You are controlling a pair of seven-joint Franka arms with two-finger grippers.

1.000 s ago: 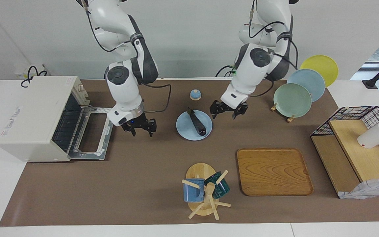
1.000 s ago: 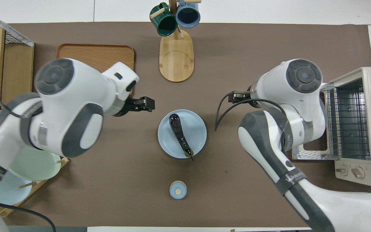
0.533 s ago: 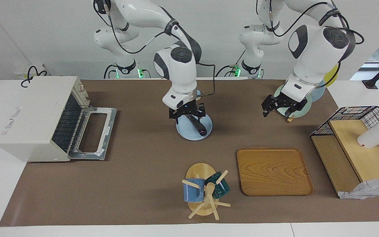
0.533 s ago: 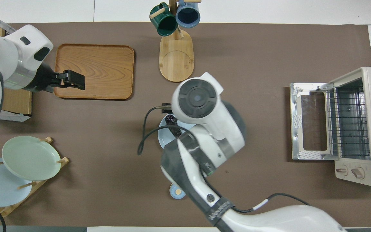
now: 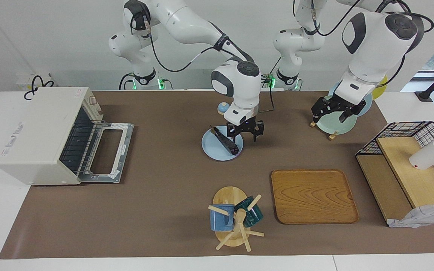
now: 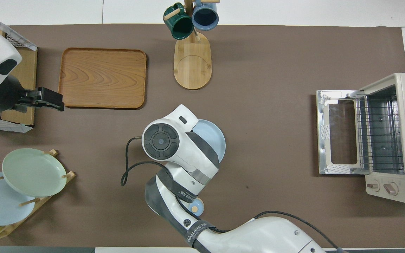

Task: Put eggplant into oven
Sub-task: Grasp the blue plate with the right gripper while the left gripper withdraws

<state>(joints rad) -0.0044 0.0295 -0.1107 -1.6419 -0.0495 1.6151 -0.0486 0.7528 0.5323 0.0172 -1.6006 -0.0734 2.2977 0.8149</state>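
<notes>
My right gripper [image 5: 245, 132] low over the light blue plate [image 5: 211, 147], fingers spread and empty, eggplant [image 5: 224, 141] lying on that plate just beside them, oven [image 5: 40, 131] (door down) at the right arm's end, my left gripper [image 5: 333, 110] spread, empty, high near the wooden shelf.

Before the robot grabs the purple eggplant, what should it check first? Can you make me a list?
1. Long dark purple eggplant lies on the round light blue plate: ok.
2. Boxy off-white toaster oven has its glass door dropped open: ok.
3. Right gripper hangs over the plate's edge, beside the eggplant, not around it: not ok.
4. Right gripper open for grabbing: ok.
5. Left gripper waits high near the wooden shelf, out of the way: ok.
6. Bare brown mat between plate and oven: ok.
</notes>
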